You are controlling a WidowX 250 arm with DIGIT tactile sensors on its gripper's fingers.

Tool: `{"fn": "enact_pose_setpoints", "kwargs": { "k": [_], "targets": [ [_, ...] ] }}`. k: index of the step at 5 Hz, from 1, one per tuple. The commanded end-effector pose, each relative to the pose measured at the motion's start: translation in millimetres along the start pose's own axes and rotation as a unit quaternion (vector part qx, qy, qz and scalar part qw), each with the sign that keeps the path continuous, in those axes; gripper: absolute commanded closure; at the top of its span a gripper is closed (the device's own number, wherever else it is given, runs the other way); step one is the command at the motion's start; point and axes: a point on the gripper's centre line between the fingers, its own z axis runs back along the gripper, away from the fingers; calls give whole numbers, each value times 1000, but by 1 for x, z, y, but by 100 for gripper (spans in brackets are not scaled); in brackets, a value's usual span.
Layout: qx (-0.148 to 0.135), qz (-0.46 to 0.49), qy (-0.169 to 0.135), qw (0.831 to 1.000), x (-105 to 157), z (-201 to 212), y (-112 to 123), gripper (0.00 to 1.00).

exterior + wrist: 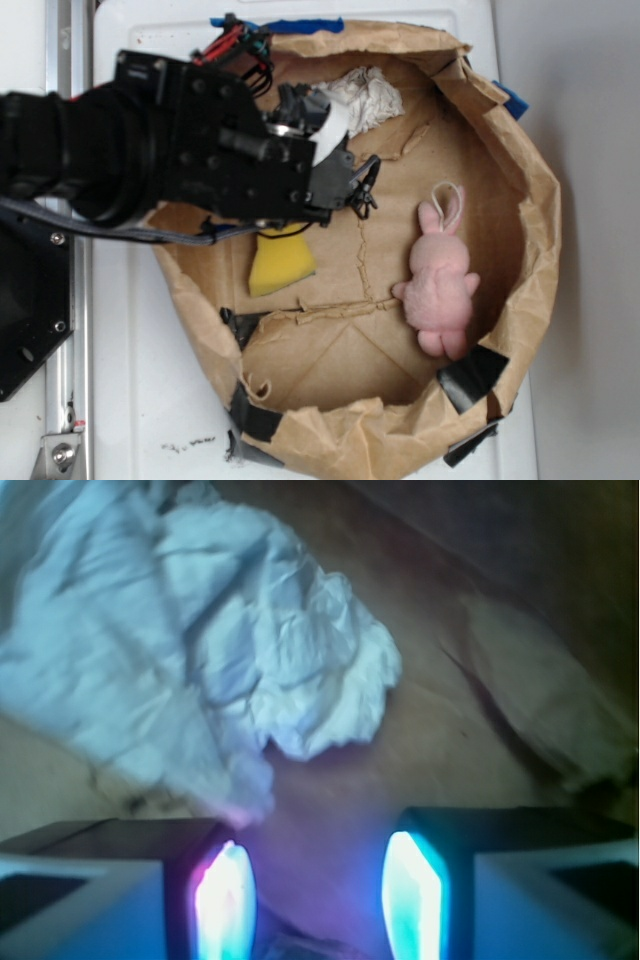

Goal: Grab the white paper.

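A: Hand (318, 900) at bottom of the wrist frame, fingers (225, 900) spread apart, nothing between them.

B: White paper (200, 630)?

A: Upper left, just beyond the tips, on the bag floor. Looks light, soft, crushable. Pinch the bulging lobe nearest centre.

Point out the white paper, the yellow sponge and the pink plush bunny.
white paper (270, 670), wrist view, crumpled middle of the wad.
yellow sponge (280, 267), exterior view, flat top face.
pink plush bunny (440, 285), exterior view, its body.

White paper (368, 98), sponge (280, 264), plush rabbit (440, 285) inside bag (535, 200).
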Motion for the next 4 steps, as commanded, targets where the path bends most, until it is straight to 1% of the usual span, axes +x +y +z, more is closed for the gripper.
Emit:
{"fn": "enact_pose_setpoints", "kwargs": {
  "k": [1, 2, 3, 4],
  "targets": [
    [-9, -6, -6, 1000, -16, 11, 14, 100],
    [-14, -4, -5, 1000, -14, 15, 14, 100],
    [-26, -5, -8, 1000, -6, 25, 13, 0],
    [-31, 0, -9, 999, 7, 30, 9, 0]
  ]
}}
